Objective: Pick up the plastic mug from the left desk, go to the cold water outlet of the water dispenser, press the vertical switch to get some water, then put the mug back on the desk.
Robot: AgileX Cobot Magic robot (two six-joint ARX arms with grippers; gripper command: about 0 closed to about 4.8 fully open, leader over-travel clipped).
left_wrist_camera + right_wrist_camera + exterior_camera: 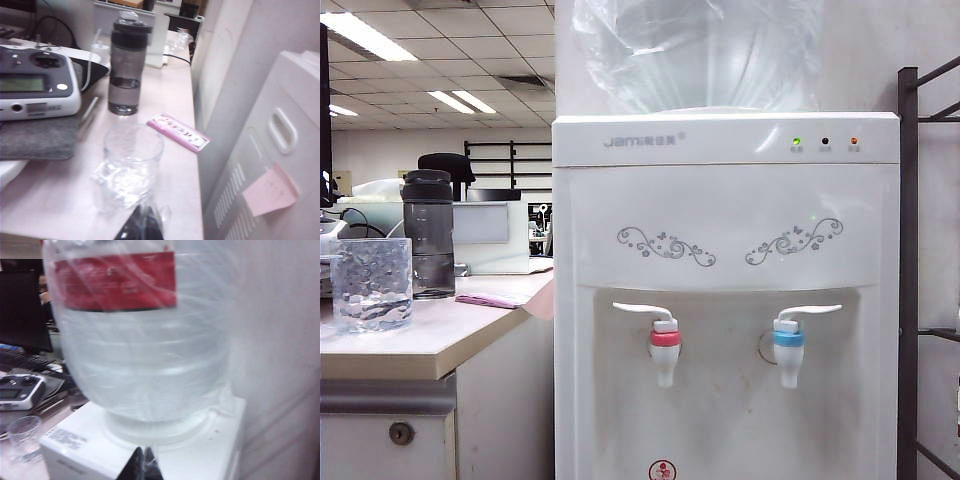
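Left hand (141,227): dark fingertips pressed together, holding nothing, above near edge of pale beige desk (175,165), just short of clear rippled plastic mug (131,167). Mug upright on desk, smoky-grey bottle with black lid (126,65) behind it, pink packet (178,132) beside.

Right hand (144,466): fingers shut, empty, over top of tall white water dispenser (200,460), facing clear jug (145,340).

Blue-collared cold tap (788,345) with slim white lever (810,312) on dispenser front, untouched.

Bright ceiling strip lights (365,35) flood the office evenly, shadows faint. Both wrist views are soft with motion blur and washed pinkish; glare whitens the clear plastic-wrapped water jug (145,350).
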